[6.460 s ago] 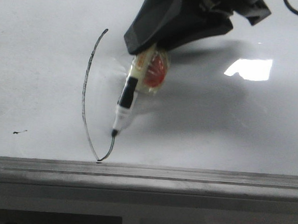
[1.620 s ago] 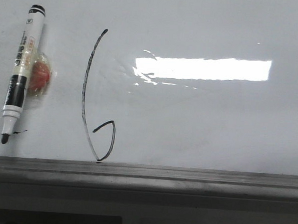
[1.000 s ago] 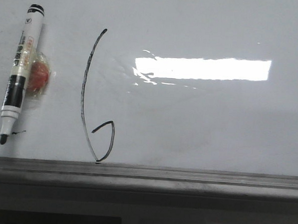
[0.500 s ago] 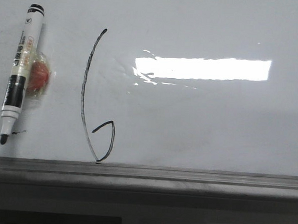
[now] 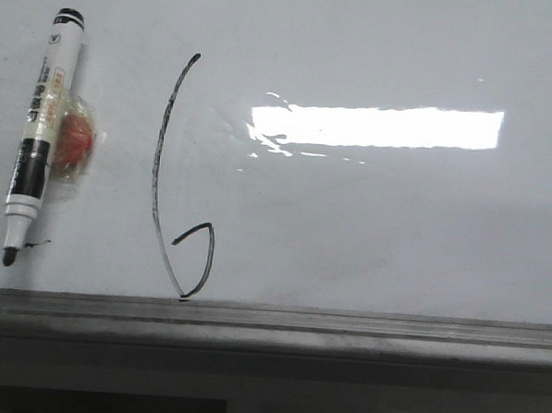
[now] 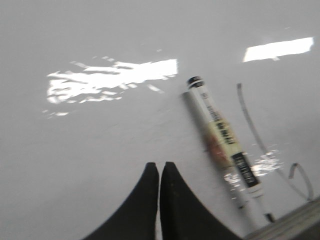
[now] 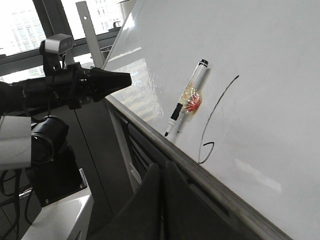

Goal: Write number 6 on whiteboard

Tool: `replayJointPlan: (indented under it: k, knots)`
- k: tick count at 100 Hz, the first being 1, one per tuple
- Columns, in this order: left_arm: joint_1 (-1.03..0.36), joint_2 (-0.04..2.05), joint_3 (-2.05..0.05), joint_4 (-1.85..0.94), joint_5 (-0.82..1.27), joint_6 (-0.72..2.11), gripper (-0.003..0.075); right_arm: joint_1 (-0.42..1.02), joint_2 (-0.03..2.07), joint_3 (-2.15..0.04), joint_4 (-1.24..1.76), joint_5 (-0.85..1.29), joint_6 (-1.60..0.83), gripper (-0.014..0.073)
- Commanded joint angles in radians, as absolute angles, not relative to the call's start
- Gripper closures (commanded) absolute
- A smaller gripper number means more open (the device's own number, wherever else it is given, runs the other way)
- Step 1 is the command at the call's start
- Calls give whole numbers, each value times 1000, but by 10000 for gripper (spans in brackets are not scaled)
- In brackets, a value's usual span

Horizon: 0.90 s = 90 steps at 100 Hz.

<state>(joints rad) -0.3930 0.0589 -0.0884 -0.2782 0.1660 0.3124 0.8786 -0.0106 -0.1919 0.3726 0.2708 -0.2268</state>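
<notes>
You see a glossy pale grey-white whiteboard (image 5: 367,230) with a bright white rectangular reflection and a dull grey metal rail (image 5: 270,322) along its lower edge. The thin hand-drawn number 6 (image 5: 177,178) is black. The white-barrelled marker pen (image 5: 41,134) has black bands, a black tip, yellowish label print and an orange-red patch (image 5: 74,140) under clear wrap.
</notes>
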Motion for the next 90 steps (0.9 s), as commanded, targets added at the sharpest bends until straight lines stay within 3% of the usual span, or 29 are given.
replayJointPlan:
  k: [1,13,33,90]
  knots:
    - [-299,58,-90,-274,99,302,739,873,-6,-218,376,197,-231,657]
    - [-203,16,-46,-181,99,291,739,873,-6,-218,376,197,-231,657]
    - [-98,-37,21,-60,92,31,739,873,-6,-218,376,197,-231,657]
    - [-22,-37,50,-51,286,-16,739,873,-6,-218,376,197,-231,657]
